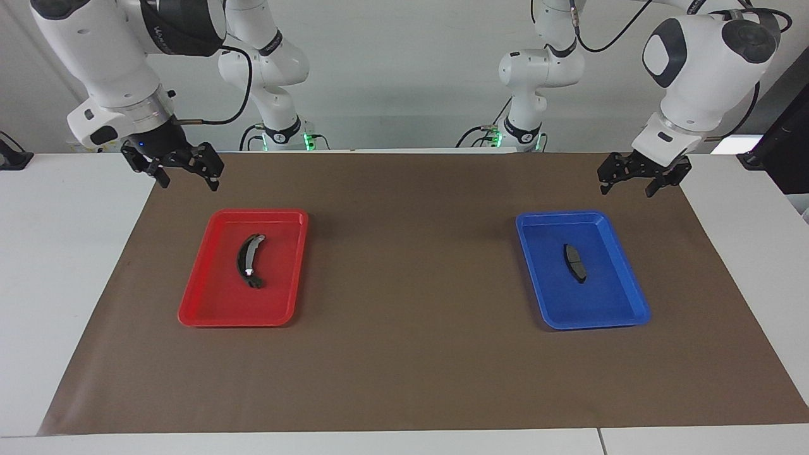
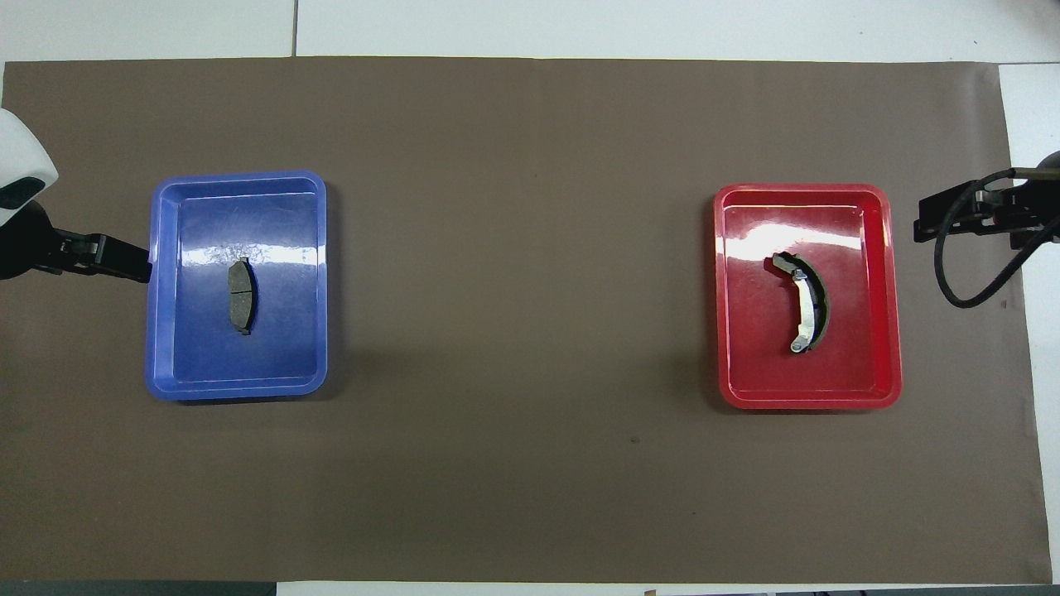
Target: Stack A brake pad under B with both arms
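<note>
Two white robot arms hang over a counter [image 1: 404, 404] covered with a matte brown mat [image 1: 404, 189].

At about nine o'clock in the facing view, the right gripper [image 1: 184, 177] hangs with fingers spread wide and empty, over the mat just off the glossy red tray [image 1: 196, 297]. In that tray lies B [image 1: 249, 260], a long, black, crescent-curved piece with a shiny spot.

At three o'clock, the left gripper [image 1: 626, 184] hangs spread and empty by the glossy blue tray [image 1: 626, 303], where the A brake pad [image 1: 574, 262] lies: short, flat, dark grey, faintly grooved.

Judging from this, nothing is lifted yet. Grip the pad across its narrow width and set it down flat first.
</note>
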### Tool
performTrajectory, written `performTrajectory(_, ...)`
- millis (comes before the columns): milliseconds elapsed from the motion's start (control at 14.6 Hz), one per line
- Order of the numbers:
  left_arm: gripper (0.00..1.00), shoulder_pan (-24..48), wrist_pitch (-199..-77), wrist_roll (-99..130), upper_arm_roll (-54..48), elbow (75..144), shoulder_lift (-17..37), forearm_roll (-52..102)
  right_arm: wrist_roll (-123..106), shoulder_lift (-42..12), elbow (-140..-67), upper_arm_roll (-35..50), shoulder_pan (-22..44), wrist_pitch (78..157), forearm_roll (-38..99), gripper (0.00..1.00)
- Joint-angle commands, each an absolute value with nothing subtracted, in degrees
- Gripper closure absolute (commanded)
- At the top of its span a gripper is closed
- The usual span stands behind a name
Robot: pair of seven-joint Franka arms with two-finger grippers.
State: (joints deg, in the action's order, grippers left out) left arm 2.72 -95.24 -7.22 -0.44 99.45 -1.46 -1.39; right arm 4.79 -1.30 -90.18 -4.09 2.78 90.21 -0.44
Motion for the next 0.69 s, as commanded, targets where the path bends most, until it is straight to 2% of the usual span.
performTrajectory(0,0.01,2.46,-96.94,-7.91,-0.09,102.04,-3.78,-1.67,4.04,-0.44,-90.88,-3.96,2.29,90.26,0.53,0.0)
performTrajectory(274,0.01,2.46,-97.38,-7.82,-0.17,102.65,-3.87,-1.67,3.96,-0.44,-90.88,-3.96,2.2,90.35,0.53,0.0)
performTrajectory(617,0.01,2.55,-102.2,-7.82,-0.18,107.3,-5.71,-1.58,4.04,-0.44,-90.88,-3.96,2.2,90.35,0.53,0.0)
